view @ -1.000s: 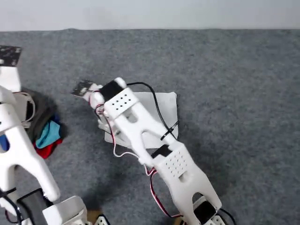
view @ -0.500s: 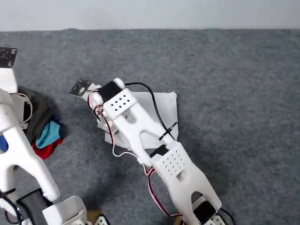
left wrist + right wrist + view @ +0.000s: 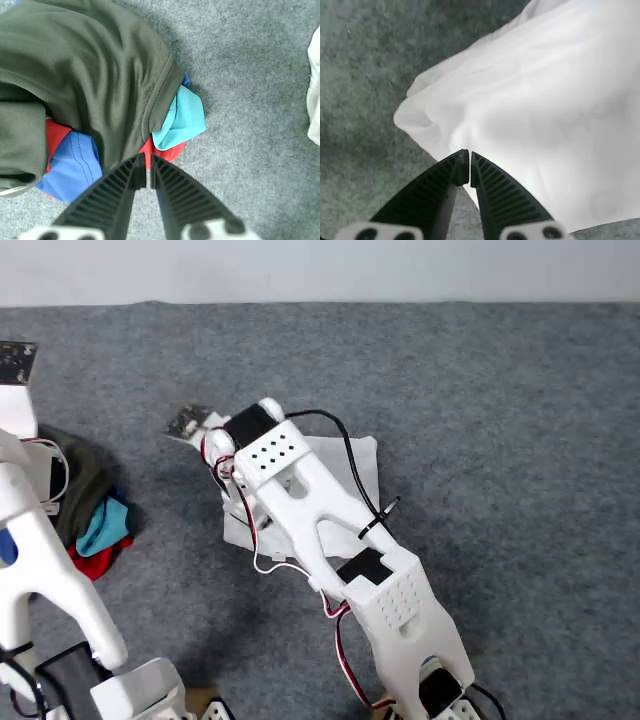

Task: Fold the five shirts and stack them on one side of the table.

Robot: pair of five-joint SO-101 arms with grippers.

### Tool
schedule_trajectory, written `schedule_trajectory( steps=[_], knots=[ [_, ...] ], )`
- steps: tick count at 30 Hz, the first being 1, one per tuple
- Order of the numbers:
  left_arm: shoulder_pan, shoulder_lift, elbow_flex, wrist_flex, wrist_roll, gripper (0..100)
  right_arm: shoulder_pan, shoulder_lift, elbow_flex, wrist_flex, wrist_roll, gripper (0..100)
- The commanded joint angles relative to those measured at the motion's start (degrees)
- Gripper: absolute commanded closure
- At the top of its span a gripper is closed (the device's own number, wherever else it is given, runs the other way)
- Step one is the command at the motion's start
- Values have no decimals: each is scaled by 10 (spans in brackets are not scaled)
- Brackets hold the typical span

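Grey table (image 3: 500, 440), white shirt (image 3: 362, 478) crosswise under right tool (image 3: 468, 159), pressed together, left tool (image 3: 147, 164) likewise over shirt pile (image 3: 90, 75).

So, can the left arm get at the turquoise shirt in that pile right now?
Probably yes. The left pincer hangs shut close by the turquoise shirt, whose corner sticks out bare from under the olive shirt; it would need to open first.

Grey carpet-like table covering (image 3: 480, 390) spreads beneath a pale wall (image 3: 320, 270) behind.
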Motion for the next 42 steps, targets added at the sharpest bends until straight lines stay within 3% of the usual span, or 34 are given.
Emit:
schedule_trajectory(
  steps=[1, 10, 16, 26, 33, 42],
  knots=[
    [-1, -20, -2, -9, 3, 978, -22, -2, 0, -34, -4, 990],
    [-1, -19, -1, -9, 4, 978, -26, 60, -5, -119, 0, 990],
    [-3, -19, -1, -9, 4, 978, 25, 18, -94, -16, -4, 990],
    [-3, -22, 6, -4, 6, 978, 136, -16, -135, 30, -171, 977],
    [-3, -24, 49, -4, -11, 978, 189, -15, -69, 26, -315, 720],
    [1, -18, 58, -4, -41, 978, 204, 38, -43, -30, -348, 717]
  ],
)
